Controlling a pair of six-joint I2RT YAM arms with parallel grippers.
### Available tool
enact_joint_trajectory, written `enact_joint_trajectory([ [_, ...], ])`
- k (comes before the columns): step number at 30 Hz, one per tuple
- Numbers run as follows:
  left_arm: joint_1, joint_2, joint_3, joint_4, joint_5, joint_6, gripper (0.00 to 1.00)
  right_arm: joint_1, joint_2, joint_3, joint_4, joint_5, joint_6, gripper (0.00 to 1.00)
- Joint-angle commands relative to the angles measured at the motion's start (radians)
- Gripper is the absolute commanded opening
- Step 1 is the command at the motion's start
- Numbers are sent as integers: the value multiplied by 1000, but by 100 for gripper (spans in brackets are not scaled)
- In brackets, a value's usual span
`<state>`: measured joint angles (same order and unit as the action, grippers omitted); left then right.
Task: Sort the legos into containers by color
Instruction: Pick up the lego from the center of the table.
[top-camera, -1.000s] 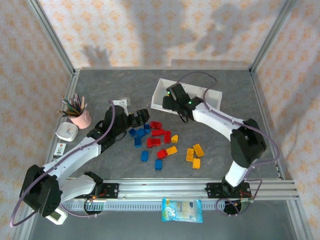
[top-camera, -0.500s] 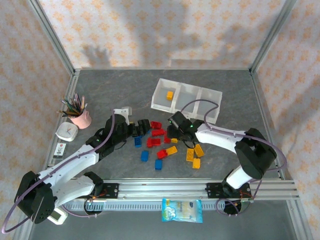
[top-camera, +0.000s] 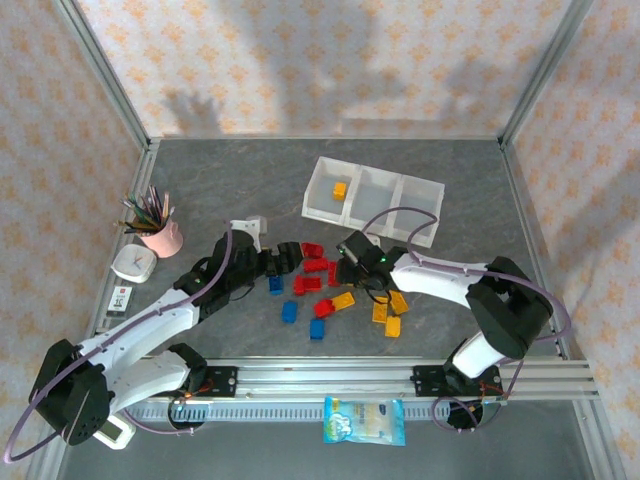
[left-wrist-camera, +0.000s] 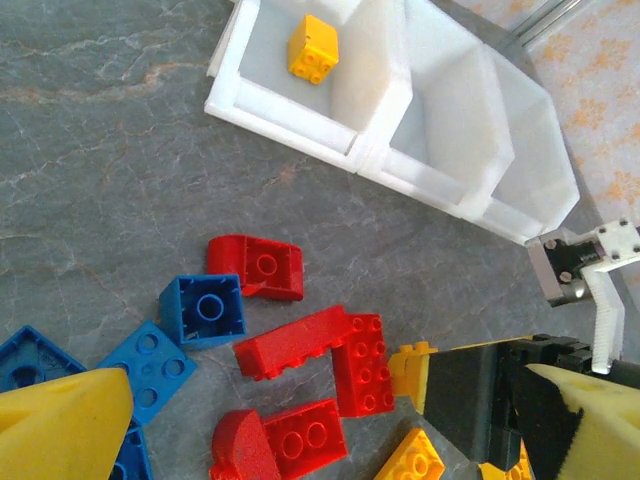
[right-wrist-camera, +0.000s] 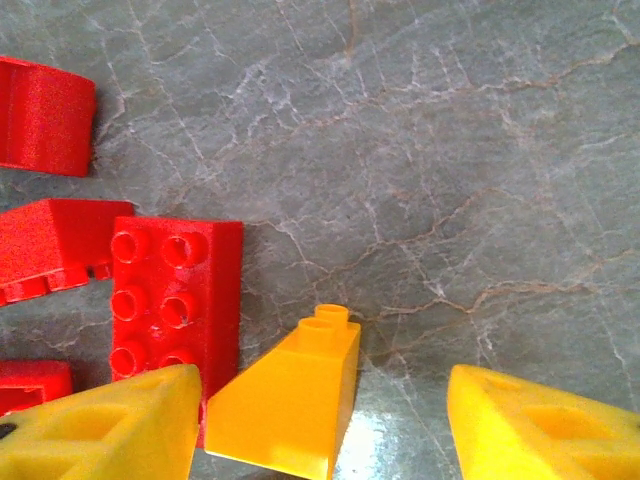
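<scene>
Right pincer (right-wrist-camera: 320, 405) — pads apart, clamped on nothing. A sloped yellow-orange brick (right-wrist-camera: 285, 400) rests on the bench (top-camera: 230, 180) between the pads, close against one of them.

Left pincer (left-wrist-camera: 325, 425) — pads wide apart, nothing gripped, above red bricks (left-wrist-camera: 330, 355) and blue bricks (left-wrist-camera: 203, 308).

The white tray (top-camera: 380, 200) holds one yellow brick (top-camera: 340, 189) in its left compartment. The loose legos (top-camera: 308, 285) lie on the bench on the tray's near side.
</scene>
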<state>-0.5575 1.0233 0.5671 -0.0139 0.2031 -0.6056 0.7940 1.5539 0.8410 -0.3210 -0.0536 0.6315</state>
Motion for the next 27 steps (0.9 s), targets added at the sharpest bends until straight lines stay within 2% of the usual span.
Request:
enact_joint_trajectory([
  [1,-16,19,4,2,18,-19,99,3,-5,-9,-19,24,7,62],
  [7,-24,29,20,-2,15,-18,99,4,-33,-5,-89,81,6,56],
  [11,-27,37,25,2,12,-20,99,4,-19,0,-78,23,-6,56],
  [16,-27,40,24,-2,-2,-23,99,4,28,28,-72,34,-10,55],
  [27,-27,41,29,-8,-8,-14,99,4,80,58,-69,48,-36,44],
])
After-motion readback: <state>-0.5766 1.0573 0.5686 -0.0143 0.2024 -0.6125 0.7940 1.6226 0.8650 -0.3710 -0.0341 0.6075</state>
